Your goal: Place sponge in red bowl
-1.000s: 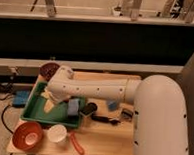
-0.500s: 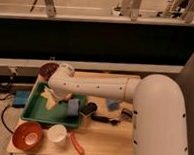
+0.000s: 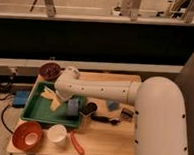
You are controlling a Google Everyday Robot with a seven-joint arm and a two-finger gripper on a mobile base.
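Observation:
The red bowl [image 3: 28, 135] stands empty at the table's front left corner. My gripper [image 3: 55, 96] hangs from the white arm [image 3: 102, 90] into the left-middle of the green tray [image 3: 37, 115], well behind the bowl. A pale yellow piece [image 3: 51, 95] sits right at the gripper; I cannot tell whether it is the sponge or part of the gripper. A blue-grey block [image 3: 74, 107] stands at the tray's right side, just right of the gripper.
A white cup [image 3: 57, 134] and a red utensil [image 3: 77, 143] lie right of the red bowl. A dark bowl [image 3: 50, 70] stands behind the tray. Small dark items [image 3: 90, 109] and a blue item [image 3: 112, 105] lie right of the tray. The wooden table [image 3: 111, 138] ends close in front.
The arm's wrist has shifted slightly to the right over the tray. The bowl, cup and tray have not moved.

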